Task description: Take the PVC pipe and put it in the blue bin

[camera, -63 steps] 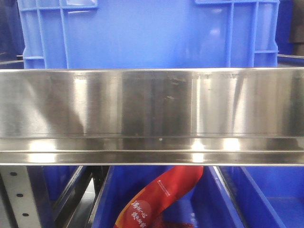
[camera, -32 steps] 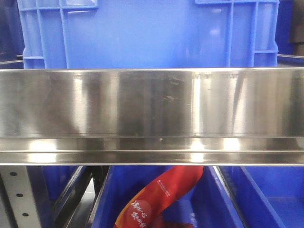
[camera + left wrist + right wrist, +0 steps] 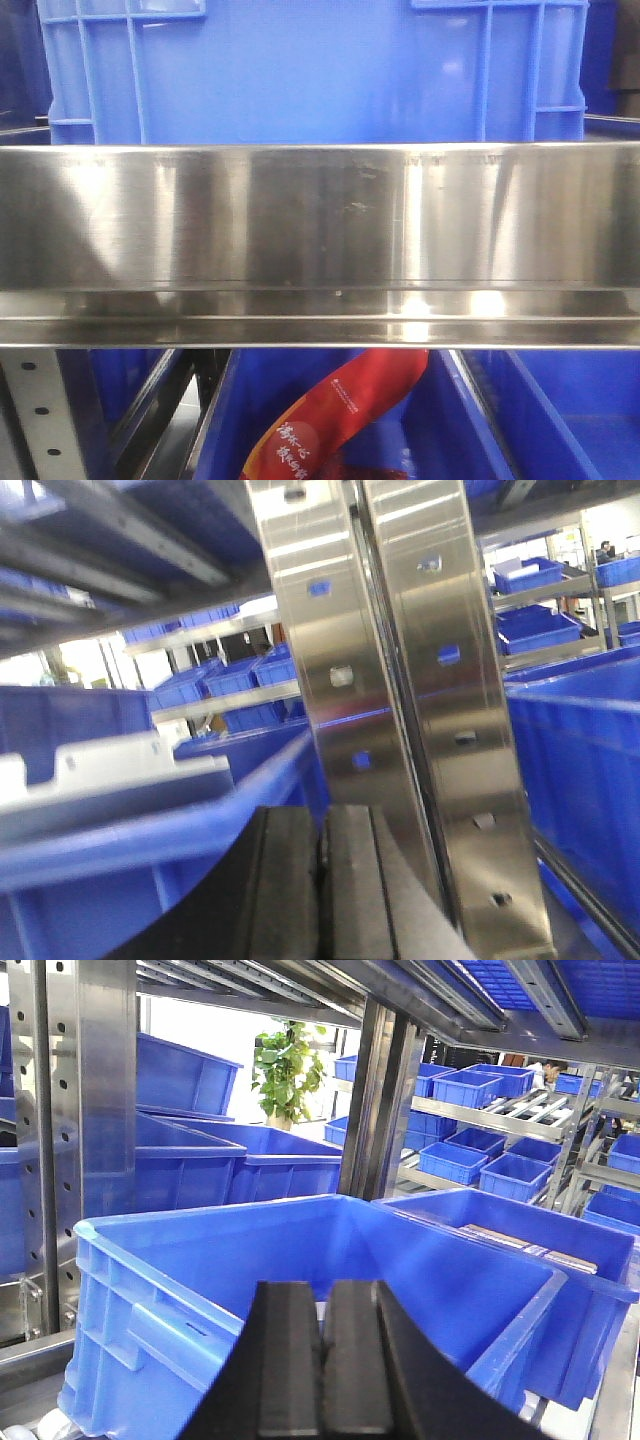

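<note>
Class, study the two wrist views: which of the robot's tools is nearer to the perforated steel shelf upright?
Left. The left tool sits right beside the upright, which fills its view. The right tool faces a blue bin, with uprights farther back.

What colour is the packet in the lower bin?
Red with white lettering, best seen in the front view.

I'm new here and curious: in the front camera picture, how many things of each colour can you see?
blue bins: 3 (one above the rail, two below; a blue patch lower left may be another)
red packet: 1
silver steel shelf rail: 1
Total: 5
</note>
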